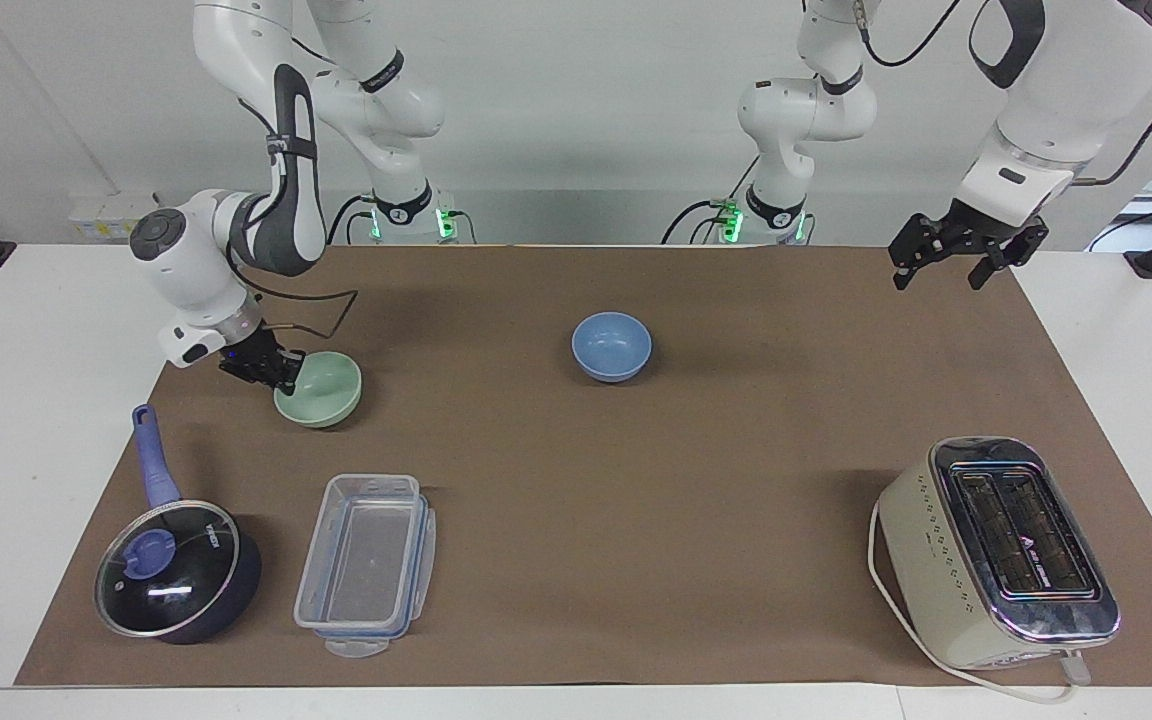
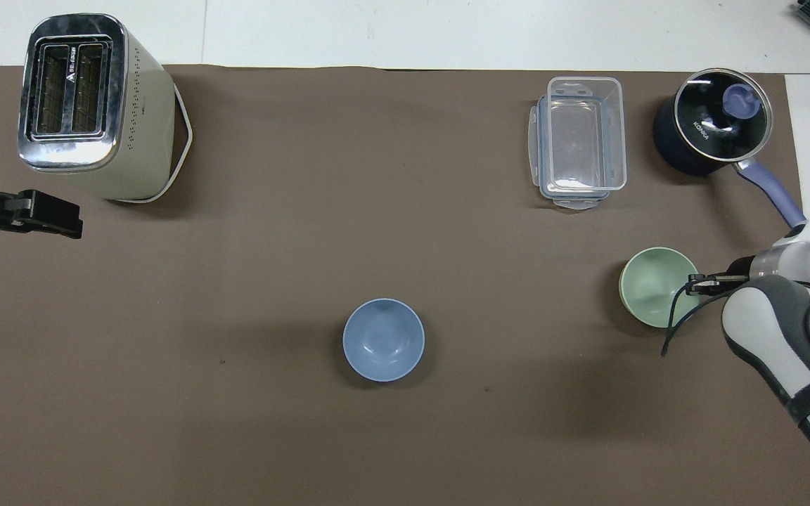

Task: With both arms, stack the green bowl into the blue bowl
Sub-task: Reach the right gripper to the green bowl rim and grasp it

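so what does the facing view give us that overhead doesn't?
Facing only: both arms up to their bases, and the left gripper whole, open, high over the mat's side edge near the toaster.

Overhead only: straight down into the toaster slots; the left gripper cut off at the frame edge.

Both: right gripper shut on the green bowl rim, blue bowl mid-table, pot, clear box.

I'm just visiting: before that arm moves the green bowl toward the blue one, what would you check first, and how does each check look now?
1. Right gripper shut on green bowl rim: ok.
2. Bowl lifted off the mat: not yet.
3. Blue bowl upright and empty: ok.
4. Mat between the two bowls holds nothing: ok.
5. Left gripper open, waiting over the left arm's end of the table: ok.
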Motion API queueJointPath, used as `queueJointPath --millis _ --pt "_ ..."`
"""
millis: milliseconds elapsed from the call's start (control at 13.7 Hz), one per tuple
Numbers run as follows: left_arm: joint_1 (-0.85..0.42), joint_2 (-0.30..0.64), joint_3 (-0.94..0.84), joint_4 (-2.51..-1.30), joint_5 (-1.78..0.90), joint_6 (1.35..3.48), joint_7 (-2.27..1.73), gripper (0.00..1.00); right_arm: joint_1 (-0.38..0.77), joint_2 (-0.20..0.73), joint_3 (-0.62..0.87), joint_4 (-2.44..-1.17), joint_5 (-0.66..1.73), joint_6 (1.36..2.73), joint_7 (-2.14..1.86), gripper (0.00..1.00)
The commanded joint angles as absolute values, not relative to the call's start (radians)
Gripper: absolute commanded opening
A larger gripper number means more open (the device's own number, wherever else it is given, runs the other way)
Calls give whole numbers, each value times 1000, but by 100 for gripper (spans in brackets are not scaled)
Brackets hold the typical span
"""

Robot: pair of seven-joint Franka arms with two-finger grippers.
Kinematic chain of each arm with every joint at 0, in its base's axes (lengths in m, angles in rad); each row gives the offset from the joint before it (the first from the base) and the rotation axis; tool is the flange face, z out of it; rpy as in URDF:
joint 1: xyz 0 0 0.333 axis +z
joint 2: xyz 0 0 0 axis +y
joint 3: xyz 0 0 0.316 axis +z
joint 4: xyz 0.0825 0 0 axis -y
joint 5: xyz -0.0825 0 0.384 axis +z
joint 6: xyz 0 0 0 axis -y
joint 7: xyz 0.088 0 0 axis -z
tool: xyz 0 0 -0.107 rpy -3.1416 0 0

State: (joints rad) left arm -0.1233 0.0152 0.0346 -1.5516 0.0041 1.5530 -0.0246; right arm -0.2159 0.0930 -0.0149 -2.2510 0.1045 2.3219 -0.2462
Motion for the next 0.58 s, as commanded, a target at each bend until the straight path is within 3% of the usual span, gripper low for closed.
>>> queueJointPath --millis 0,510 --pt "-112 23 28 -1532 17 1529 -18 100 -229 83 -11 -2241 124 2294 -284 0" --pt "-112 23 28 -1532 17 1529 -18 100 -213 31 1 -2183 170 2157 -281 0"
